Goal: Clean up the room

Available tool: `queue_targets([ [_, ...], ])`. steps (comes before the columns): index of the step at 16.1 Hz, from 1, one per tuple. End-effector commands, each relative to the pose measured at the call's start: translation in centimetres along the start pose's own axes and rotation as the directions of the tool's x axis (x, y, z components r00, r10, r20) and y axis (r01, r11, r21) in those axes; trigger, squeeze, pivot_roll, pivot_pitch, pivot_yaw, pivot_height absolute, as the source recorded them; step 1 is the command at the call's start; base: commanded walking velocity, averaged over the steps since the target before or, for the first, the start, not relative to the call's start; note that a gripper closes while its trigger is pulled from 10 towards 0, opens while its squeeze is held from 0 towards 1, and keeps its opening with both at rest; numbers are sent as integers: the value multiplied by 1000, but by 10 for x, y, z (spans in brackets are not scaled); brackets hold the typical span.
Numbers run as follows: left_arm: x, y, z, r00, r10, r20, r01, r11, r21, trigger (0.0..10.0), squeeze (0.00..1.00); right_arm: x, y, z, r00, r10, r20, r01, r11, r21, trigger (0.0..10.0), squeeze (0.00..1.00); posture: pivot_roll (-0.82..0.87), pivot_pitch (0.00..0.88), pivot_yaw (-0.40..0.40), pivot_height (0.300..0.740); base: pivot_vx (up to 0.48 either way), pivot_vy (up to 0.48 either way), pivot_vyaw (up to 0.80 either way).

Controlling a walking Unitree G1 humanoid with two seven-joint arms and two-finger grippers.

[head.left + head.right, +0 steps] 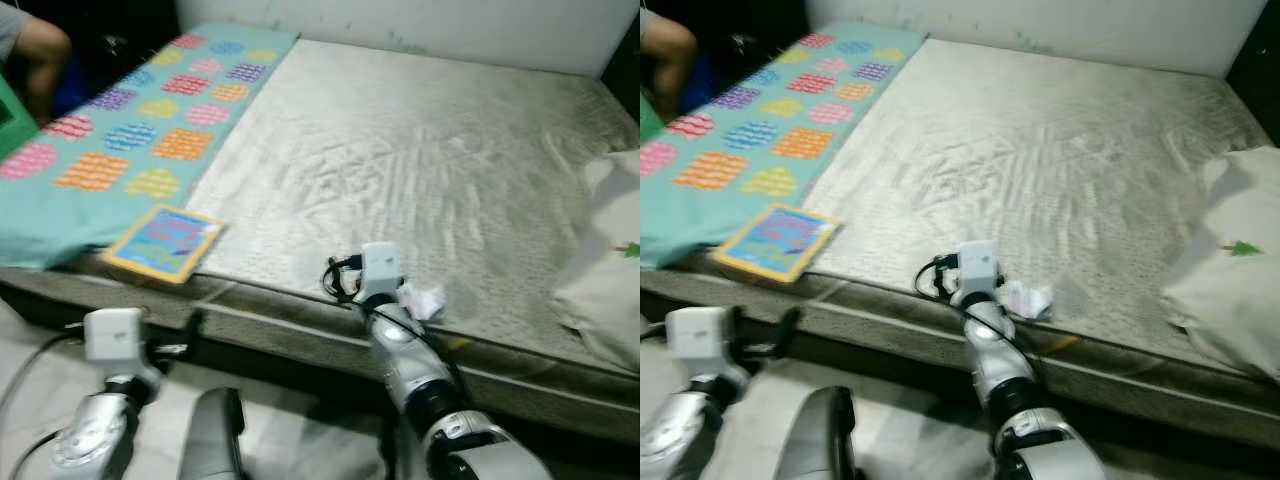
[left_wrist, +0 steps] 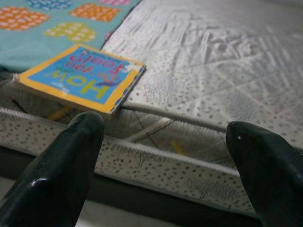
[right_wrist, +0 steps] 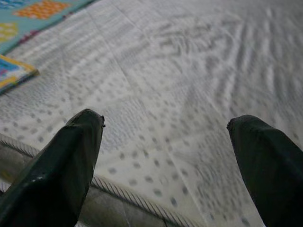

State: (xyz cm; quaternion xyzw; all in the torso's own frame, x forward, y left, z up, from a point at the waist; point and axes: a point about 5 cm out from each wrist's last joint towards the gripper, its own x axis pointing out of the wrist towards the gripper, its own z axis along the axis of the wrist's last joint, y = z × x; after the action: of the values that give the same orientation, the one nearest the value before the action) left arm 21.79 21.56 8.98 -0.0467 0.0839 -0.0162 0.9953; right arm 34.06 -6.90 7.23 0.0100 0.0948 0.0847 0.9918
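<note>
A small board book [image 1: 165, 243] with a yellow border and blue cover lies on the near left corner of the mattress [image 1: 420, 170], partly on a teal blanket [image 1: 120, 140] with coloured patches. In the left wrist view my left gripper [image 2: 165, 161] is open below the mattress edge, with the book [image 2: 83, 80] just ahead and off to one side. A crumpled white paper [image 1: 425, 300] lies at the mattress front edge beside my right wrist. My right gripper [image 3: 165, 156] is open over the front edge, with bare mattress between its fingers [image 3: 61, 161].
A white pillow [image 1: 610, 260] with a small green print lies at the right side of the bed. A person's leg [image 1: 35, 50] shows at the far left behind the blanket. A white wall runs along the bed's far side. Floor lies below the bed edge.
</note>
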Motion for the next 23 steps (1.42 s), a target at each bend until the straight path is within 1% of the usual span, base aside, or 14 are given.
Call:
queue_targets([
  [1,1,-8,5,1000,-21,7,21,1000,-6,10000,0,-1,-12,-4,999,-43,-8,43,999,0,10000,0,83,125,-45,564,0,0,-800],
  [2,0,-10,4,1000,-25,3,25,1000,-8,10000,0,-2,-13,-5,999,-47,-3,47,999,-2,10000,0,82,131,-45,564,0,0,-800],
  [3,-1,-14,4,1000,-31,0,31,999,-15,10000,0,-3,-16,-5,998,-60,17,59,998,18,10000,0,83,140,-47,564,0,0,0],
  [5,-7,-16,4,999,-38,-14,37,999,-16,10000,0,-2,-14,-2,998,-52,37,52,999,-5,10000,0,96,162,-50,564,0,0,0],
  [9,-16,-18,3,998,-49,-41,48,999,-17,10000,0,2,-11,3,998,-43,38,43,999,-6,10000,0,110,180,-52,564,0,0,0],
  [12,-25,-29,7,994,-93,-51,92,996,-16,10000,0,4,-8,4,999,-39,38,39,999,-3,10000,0,155,208,-59,564,0,0,0],
  [15,-43,-35,6,992,-104,-78,103,994,-22,10000,0,8,2,12,998,-44,49,45,999,-15,10000,0,183,236,-62,564,0,0,0],
  [17,-51,-37,6,991,-97,-88,95,995,-27,10000,0,10,4,15,997,-46,60,47,999,-27,10000,0,192,250,-65,564,0,0,0],
  [18,-51,-38,7,992,-92,-90,89,996,-30,10000,0,12,2,20,997,-49,61,53,996,-67,10000,0,194,255,-66,564,0,0,0],
  [19,-53,-39,7,992,-91,-93,89,996,-32,10000,0,13,0,21,997,-50,62,56,995,-84,10000,0,195,256,-66,564,0,0,0],
  [20,-55,-41,6,991,-94,-100,91,995,-38,10000,0,15,-7,22,996,-65,54,72,989,-128,10000,0,196,260,-69,564,0,0,0],
  [21,-56,-42,6,990,-96,-103,92,995,-40,10000,0,15,-10,22,996,-75,48,81,986,-142,10000,0,198,262,-70,564,0,0,0],
  [23,-58,-43,6,989,-94,-110,90,995,-45,10000,0,16,-21,22,994,-109,26,112,967,-230,10000,0,202,268,-71,564,0,0,0],
])
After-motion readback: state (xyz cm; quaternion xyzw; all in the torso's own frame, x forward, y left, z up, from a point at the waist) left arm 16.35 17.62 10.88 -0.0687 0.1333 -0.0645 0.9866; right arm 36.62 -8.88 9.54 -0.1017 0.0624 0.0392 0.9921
